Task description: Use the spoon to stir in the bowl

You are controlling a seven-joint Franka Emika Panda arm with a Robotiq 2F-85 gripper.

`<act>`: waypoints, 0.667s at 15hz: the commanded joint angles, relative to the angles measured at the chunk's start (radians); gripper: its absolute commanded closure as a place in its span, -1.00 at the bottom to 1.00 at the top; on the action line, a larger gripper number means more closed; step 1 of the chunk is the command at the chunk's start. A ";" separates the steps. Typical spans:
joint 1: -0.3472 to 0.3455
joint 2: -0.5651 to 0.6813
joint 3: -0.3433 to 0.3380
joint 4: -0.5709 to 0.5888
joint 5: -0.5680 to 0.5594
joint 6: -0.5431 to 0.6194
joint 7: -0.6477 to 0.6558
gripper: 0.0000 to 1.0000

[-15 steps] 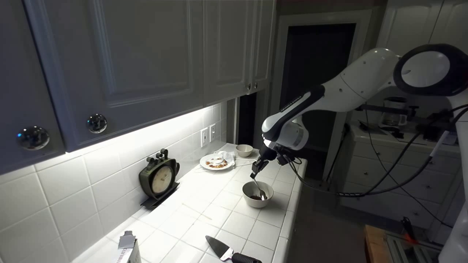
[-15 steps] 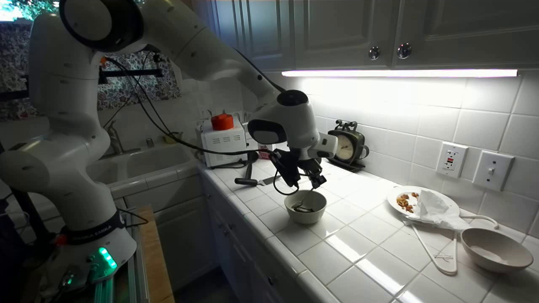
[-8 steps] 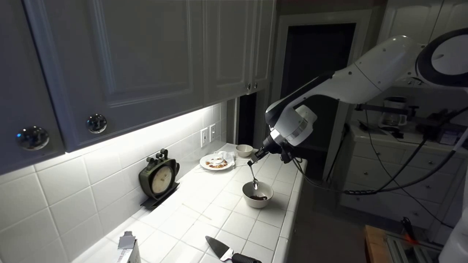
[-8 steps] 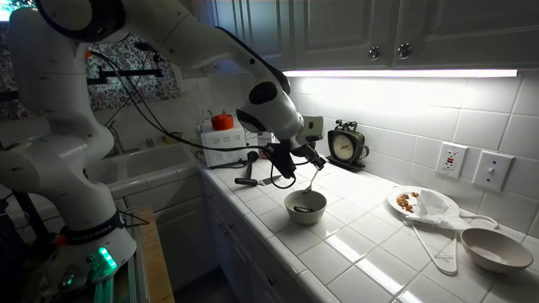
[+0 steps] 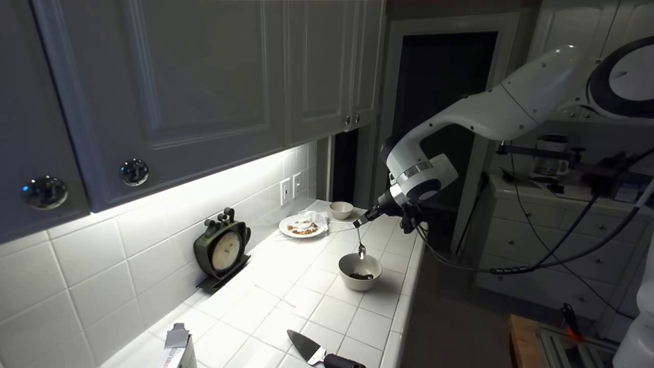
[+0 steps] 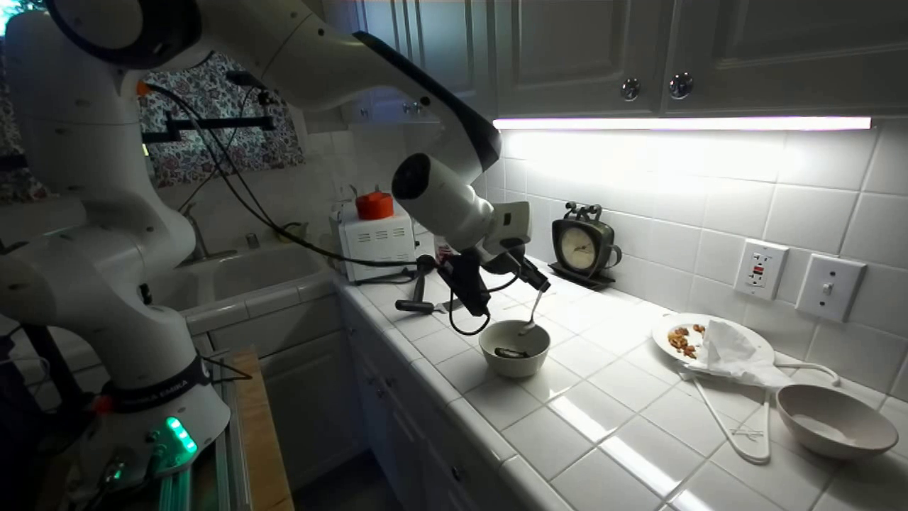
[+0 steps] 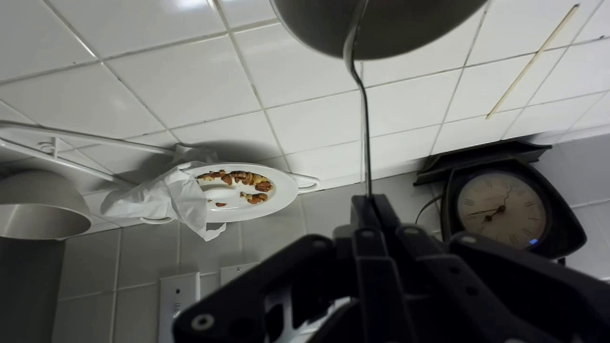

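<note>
The bowl (image 5: 351, 284) stands upright on the tiled counter, pale outside, with dark contents at its bottom; it also shows in an exterior view (image 6: 513, 367). In the wrist view only part of the bowl (image 7: 310, 26) shows, at the top edge. My gripper (image 5: 357, 223), also in an exterior view (image 6: 543, 285), is above and beyond the bowl. In the wrist view my gripper (image 7: 374, 205) is shut on the thin handle of the silvery spoon (image 7: 366, 128). The spoon (image 5: 359, 240) hangs down, its head around the bowl's rim, above the dark contents; in an exterior view the spoon (image 6: 535, 309) slants slightly.
A white plate (image 5: 286, 226) with nuts and crumpled paper lies near the wall. A smaller pale dish (image 6: 837, 419) and a white hanger (image 6: 759, 451) are beside it. A dark clock (image 5: 225, 250) stands against the tiles. A cake server (image 5: 306, 347) and a carton (image 5: 179, 352) are nearer.
One second ago the spoon's head was down in the bowl's dark contents. My gripper has risen and tilted more level, lifting the spoon to the rim. The bowl has not moved.
</note>
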 commanded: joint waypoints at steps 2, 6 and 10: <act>-0.002 0.000 0.000 0.000 0.001 0.000 -0.005 0.95; -0.001 0.034 0.000 0.022 0.040 0.002 -0.070 0.99; -0.004 0.058 0.003 0.032 0.070 -0.020 -0.154 0.99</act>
